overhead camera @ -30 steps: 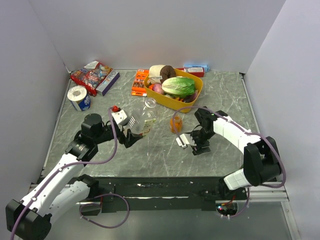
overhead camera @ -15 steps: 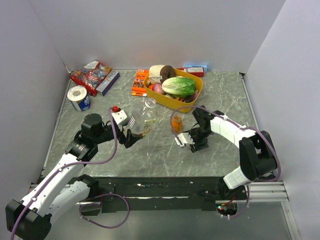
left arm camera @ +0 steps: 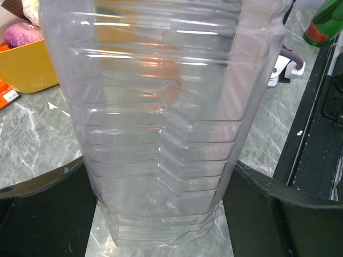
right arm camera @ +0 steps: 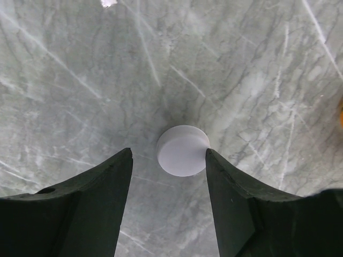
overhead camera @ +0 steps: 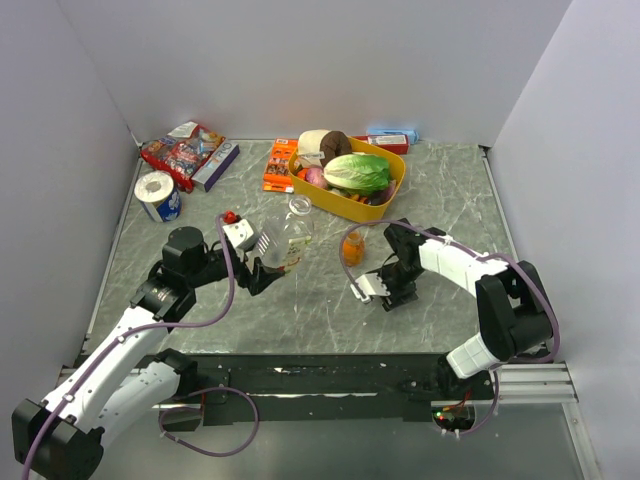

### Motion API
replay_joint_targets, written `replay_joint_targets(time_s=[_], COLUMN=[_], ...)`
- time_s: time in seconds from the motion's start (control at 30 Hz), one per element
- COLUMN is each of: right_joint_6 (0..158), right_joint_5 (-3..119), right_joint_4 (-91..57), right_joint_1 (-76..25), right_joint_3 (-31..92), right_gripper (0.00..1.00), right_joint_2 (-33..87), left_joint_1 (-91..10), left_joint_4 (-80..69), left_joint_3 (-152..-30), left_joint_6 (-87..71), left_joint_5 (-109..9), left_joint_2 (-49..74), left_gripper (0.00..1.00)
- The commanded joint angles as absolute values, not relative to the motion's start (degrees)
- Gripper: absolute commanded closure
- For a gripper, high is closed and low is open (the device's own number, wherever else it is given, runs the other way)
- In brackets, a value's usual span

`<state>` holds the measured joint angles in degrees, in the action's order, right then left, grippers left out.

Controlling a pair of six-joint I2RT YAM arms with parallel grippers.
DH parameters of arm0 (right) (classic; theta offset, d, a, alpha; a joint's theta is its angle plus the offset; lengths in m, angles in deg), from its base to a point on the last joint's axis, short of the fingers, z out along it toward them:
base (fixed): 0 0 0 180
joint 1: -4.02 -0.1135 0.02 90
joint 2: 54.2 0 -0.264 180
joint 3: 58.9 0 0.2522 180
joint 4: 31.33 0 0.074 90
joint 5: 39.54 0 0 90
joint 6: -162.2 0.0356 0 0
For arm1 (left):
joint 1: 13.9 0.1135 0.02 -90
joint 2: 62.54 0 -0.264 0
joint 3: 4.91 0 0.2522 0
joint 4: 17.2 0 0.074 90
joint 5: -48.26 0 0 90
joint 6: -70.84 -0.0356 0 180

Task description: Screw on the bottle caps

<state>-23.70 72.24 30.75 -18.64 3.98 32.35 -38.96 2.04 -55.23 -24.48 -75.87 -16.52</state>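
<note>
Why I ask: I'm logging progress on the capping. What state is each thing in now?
left gripper: shut on the clear bottle
clear bottle: uncapped, held by the left gripper
right gripper: open, straddling the white cap
white cap: flat on the table, on no bottle, touching one finger
orange bottle: standing on the table; cap cannot be told

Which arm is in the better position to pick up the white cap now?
Right. The right tool, open, straddles the white cap. The left tool is occupied, holding the clear bottle.
</note>
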Motion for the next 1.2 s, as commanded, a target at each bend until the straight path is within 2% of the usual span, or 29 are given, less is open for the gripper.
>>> replay_joint_targets(time_s=[0.0,0.3,0.53,1.17], right_joint_6=[-22.99,-22.29,-20.88,-18.42], right_joint_5=[72.26,73.84,74.19,72.7], right_joint_4=[28.84,31.48,31.04,30.25], right_joint_1=[-19.18,-19.18,-19.1,-19.1], right_joint_3=[3.9,5.75,6.01,8.65], right_gripper=[0.37,0.39,0.35,0.35], right_joint_2=[33.69,33.08,33.17,35.98], left_joint_1=[-38.6,-38.42,-38.33,-38.24], left_joint_4=[-0.19,-0.01,-0.8,-0.45], left_joint_3=[-56.47,-56.12,-55.68,-54.71], left_joint_6=[-24.25,-24.34,-24.08,-24.17], left_joint_5=[-76.19,-76.28,-76.63,-77.16], left_joint_2=[-16.4,-16.84,-16.84,-17.71], left_gripper=[0.99,0.99,0.99,0.99])
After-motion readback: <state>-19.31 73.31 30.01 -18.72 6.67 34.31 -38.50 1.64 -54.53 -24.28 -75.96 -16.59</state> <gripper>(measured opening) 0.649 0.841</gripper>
